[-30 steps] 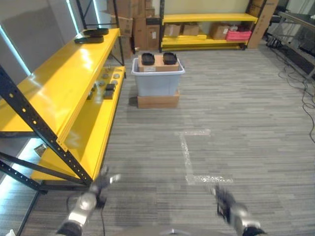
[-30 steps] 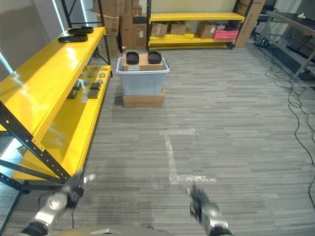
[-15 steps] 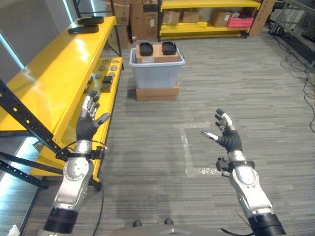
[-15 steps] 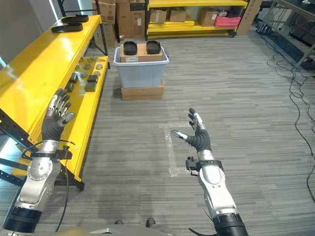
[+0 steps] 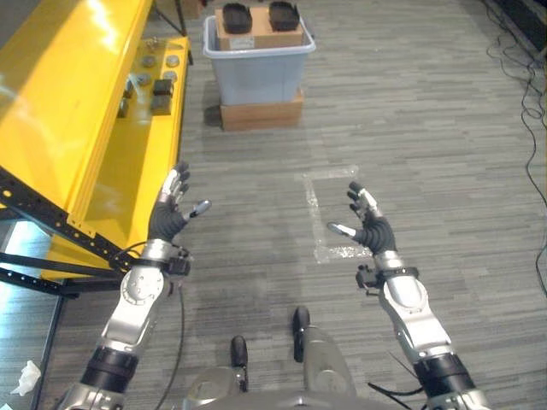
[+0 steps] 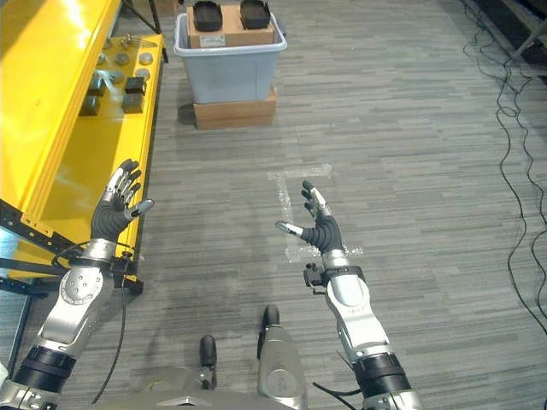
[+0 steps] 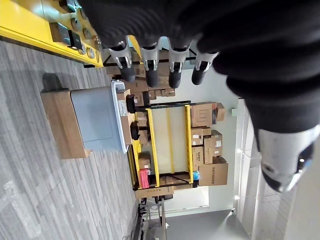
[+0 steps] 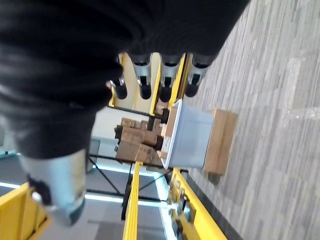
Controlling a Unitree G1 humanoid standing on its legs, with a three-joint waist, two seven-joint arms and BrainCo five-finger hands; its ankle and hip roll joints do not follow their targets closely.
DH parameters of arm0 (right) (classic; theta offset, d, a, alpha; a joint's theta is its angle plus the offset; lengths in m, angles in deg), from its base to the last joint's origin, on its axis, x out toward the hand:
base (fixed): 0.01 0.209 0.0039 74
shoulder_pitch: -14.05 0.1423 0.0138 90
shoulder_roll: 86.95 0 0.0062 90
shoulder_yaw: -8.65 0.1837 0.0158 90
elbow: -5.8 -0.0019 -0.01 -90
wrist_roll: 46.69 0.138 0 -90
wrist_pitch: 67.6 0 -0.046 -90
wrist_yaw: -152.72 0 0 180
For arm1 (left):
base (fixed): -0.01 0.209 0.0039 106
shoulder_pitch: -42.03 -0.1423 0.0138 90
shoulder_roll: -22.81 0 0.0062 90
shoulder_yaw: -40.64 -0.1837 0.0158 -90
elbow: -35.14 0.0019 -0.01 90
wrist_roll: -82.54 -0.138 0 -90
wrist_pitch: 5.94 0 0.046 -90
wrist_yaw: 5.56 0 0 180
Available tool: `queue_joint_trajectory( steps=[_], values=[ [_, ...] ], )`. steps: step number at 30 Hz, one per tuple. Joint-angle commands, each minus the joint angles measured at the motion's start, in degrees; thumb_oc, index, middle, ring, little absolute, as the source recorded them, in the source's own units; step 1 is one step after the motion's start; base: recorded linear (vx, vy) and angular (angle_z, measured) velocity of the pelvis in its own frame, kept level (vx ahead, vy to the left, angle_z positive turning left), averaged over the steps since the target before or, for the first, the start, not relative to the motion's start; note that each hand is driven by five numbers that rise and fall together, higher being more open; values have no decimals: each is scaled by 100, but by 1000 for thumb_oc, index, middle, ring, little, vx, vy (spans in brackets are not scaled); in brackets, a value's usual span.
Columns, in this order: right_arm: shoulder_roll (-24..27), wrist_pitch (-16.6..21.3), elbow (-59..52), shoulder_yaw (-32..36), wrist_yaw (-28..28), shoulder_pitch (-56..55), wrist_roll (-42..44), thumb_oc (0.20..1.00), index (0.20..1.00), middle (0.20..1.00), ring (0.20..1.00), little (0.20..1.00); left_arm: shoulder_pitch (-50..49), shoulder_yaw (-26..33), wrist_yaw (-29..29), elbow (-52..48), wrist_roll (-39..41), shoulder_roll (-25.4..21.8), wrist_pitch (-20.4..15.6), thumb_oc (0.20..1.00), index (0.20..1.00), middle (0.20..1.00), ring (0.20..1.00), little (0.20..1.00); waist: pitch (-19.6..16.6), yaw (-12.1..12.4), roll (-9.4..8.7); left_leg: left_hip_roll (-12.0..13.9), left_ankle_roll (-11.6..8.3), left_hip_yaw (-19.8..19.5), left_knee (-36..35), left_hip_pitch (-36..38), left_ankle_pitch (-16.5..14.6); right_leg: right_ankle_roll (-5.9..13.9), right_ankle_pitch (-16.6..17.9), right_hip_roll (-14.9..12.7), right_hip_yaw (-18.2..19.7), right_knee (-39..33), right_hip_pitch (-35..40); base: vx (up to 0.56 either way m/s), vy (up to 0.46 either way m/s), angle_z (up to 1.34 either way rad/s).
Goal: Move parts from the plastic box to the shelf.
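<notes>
A grey plastic box (image 5: 258, 70) stands on a flat cardboard box (image 5: 261, 111) on the floor, far ahead of me. Two black parts (image 5: 235, 14) lie on a cardboard box set in its top. The yellow shelf (image 5: 60, 102) runs along my left, with several small dark and round parts (image 5: 162, 87) on its lower level. My left hand (image 5: 169, 219) is raised beside the shelf's near end, fingers spread, holding nothing. My right hand (image 5: 369, 231) is up over the floor, open and empty too. Both are well short of the box.
White tape marks (image 5: 326, 213) lie on the grey plank floor between my hands and the box. The shelf's black frame (image 5: 51, 231) juts out at my near left. Black cables (image 6: 513, 128) trail along the right side.
Both hands rose from low at the picture's bottom edge to raised and spread open. The camera has tilted down, so the box and shelf sit higher in view.
</notes>
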Motion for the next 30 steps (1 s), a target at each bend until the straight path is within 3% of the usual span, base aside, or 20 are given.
queue_joint_trajectory(
  steps=[1, 3, 4, 6, 7, 8, 9, 10, 11, 13, 15, 16, 17, 18, 19, 22, 27, 28, 29, 30],
  values=[
    [-16, 288, -98, 142, 73, 279, 29, 1000, 1000, 1000, 1000, 1000, 320, 52, -75, -120, 59, -70, -286, 1000, 1000, 1000, 1000, 1000, -144, -147, -28, 249, -118, -391, -48, 983, -1305, 179, 494, 302, -143, -781, 599, 304, -109, 0],
    [10, 250, 74, 2, 122, 397, -61, 1000, 1000, 1000, 1000, 1000, 475, 3, -142, 61, -33, 61, -316, 1000, 1000, 1000, 1000, 1000, -201, -291, -52, 400, -257, -382, -48, 1373, -1657, 296, 848, 508, -53, -1555, 338, 609, -277, 14],
    [38, 291, 30, -31, 15, 281, 9, 1000, 1000, 1000, 1000, 1000, 452, 3, -72, 61, -45, 57, -343, 1000, 1000, 1000, 1000, 1000, -298, -270, -89, 537, -379, -372, 190, 1492, -1755, 187, 922, 486, -126, -1605, 551, 614, -353, 22],
    [64, 330, -16, -48, -94, 206, 101, 1000, 1000, 1000, 1000, 1000, 418, -4, -53, 51, 0, 95, -342, 1000, 1000, 1000, 1000, 1000, -334, -290, -79, 679, -471, -311, 635, 1410, -1634, 75, 913, 564, -80, -1541, 700, 474, -310, 10],
    [205, 341, 0, -108, -256, 133, 220, 1000, 1000, 1000, 1000, 1000, 364, -24, 29, 116, 200, 199, -300, 1000, 1000, 1000, 1000, 1000, -362, -256, 2, 831, -574, -353, 1990, 1003, -1054, -180, 739, 763, 44, -1325, 1016, 343, -250, 4],
    [205, 342, 0, -108, -258, 137, 223, 1000, 1000, 1000, 1000, 1000, 366, -22, 32, 115, 202, 197, -300, 1000, 1000, 1000, 1000, 1000, -374, -269, -23, 804, -575, -369, 2011, 961, -1036, -183, 757, 734, 41, -1328, 992, 601, -459, 15],
    [334, 314, -92, -161, -371, 113, 224, 1000, 1000, 1000, 1000, 1000, 184, 67, 125, 45, 360, 199, -244, 1000, 1000, 1000, 1000, 1000, -321, -150, -61, 717, -631, -639, 3619, 348, -239, -422, 656, 770, -72, -1430, 1366, 243, -219, 17],
    [334, 314, -92, -161, -371, 113, 224, 1000, 1000, 1000, 1000, 1000, 184, 67, 125, 45, 360, 199, -244, 1000, 1000, 1000, 1000, 1000, -321, -150, -61, 717, -631, -639, 3619, 348, -239, -422, 656, 770, -72, -1430, 1366, 551, -425, -31],
    [411, 289, -108, -125, -472, 103, 447, 1000, 1000, 1000, 1000, 1000, 112, 126, 161, 46, 425, 158, -237, 1000, 1000, 1000, 1000, 1000, -264, -21, -222, 624, -688, -619, 4721, -132, 150, -558, 532, 727, -44, -1573, 1737, 293, -211, -71],
    [490, 257, 22, -114, -426, 154, 489, 1000, 1000, 1000, 1000, 1000, 65, 159, 170, -2, 450, 176, -227, 1000, 1000, 1000, 1000, 1000, -173, 136, -362, 573, -629, -374, 4975, -713, -30, -592, 444, 623, -21, -1732, 2063, 476, -241, -65],
    [572, 209, -57, -69, -450, 108, 420, 1000, 1000, 1000, 1000, 1000, -96, 274, 223, -102, 514, 230, -218, 1000, 1000, 1000, 1000, 1000, -141, 366, -366, 402, -561, -188, 4671, -1353, -384, -535, 267, 634, 82, -1779, 2307, 495, -76, -12],
    [578, 227, -76, -46, -501, 110, 448, 1000, 1000, 1000, 1000, 1000, -191, 307, 254, -157, 541, 252, -227, 1000, 1000, 1000, 1000, 1000, -166, 451, -330, 353, -535, -172, 4069, -1454, -498, -488, 183, 659, 121, -1779, 2391, 310, 10, -26],
    [578, 227, -78, -45, -503, 106, 450, 1000, 1000, 1000, 1000, 1000, -198, 308, 255, -165, 541, 251, -223, 1000, 1000, 1000, 1000, 1000, -182, 459, -370, 315, -526, -144, 3985, -1433, -437, -482, 194, 614, 134, -1779, 2371, 329, 28, -48],
    [569, 251, -36, -39, -524, 112, 500, 1000, 1000, 1000, 1000, 1000, -253, 312, 267, -170, 544, 271, -239, 1000, 1000, 1000, 1000, 1000, -215, 517, -354, 264, -491, -119, 3263, -1484, -478, -444, 118, 612, 132, -1779, 2436, 495, 79, -49],
    [507, 244, 95, -62, -489, 136, 456, 1000, 1000, 1000, 1000, 1000, -361, 341, 301, -178, 513, 266, -203, 1000, 1000, 1000, 1000, 1000, -299, 717, -204, 194, -471, -157, 1541, -1595, -262, -394, -137, 755, 126, -1779, 2691, 516, 75, -43],
    [453, 179, 203, -68, -405, 125, 128, 1000, 1000, 1000, 1000, 1000, -403, 326, 293, -145, 402, 305, -169, 1000, 1000, 1000, 1000, 1000, -345, 885, -163, 119, -634, -239, 23, -1639, 293, -396, -467, 820, 153, -1779, 3090, 564, 71, -9],
    [199, 117, 145, -118, -515, -127, 12, 1000, 1000, 1000, 1000, 1000, -445, 284, 312, -150, 138, 238, -108, 1000, 1000, 1000, 1000, 1000, -585, 885, -195, 135, -539, -179, 60, -1425, 645, -368, -737, 741, 254, -1779, 3583, 497, 148, -22],
    [123, 80, 151, -175, -579, -227, -156, 1000, 1000, 1000, 1000, 1000, -431, 280, 343, -133, 48, 157, -89, 1000, 1000, 1000, 1000, 1000, -737, 915, -303, 20, -368, -204, 226, -1309, 538, -229, -625, 529, 293, -1398, 3592, 307, 140, -5],
    [117, 79, 148, -175, -578, -232, -159, 1000, 1000, 1000, 1000, 1000, -435, 279, 343, -135, 49, 152, -88, 1000, 1000, 1000, 1000, 1000, -744, 926, -316, 13, -363, -189, 236, -1315, 528, -224, -651, 515, 303, -1364, 3571, 569, 300, 19],
    [35, 41, 128, -235, -645, -271, -236, 1000, 1000, 1000, 1000, 1000, -393, 260, 334, -165, 17, 57, -52, 1000, 1000, 1000, 1000, 1000, -713, 896, -429, -138, -156, -188, 332, -1018, 284, 93, -125, 285, 292, -122, 3197, 353, 230, 29]
  ],
)
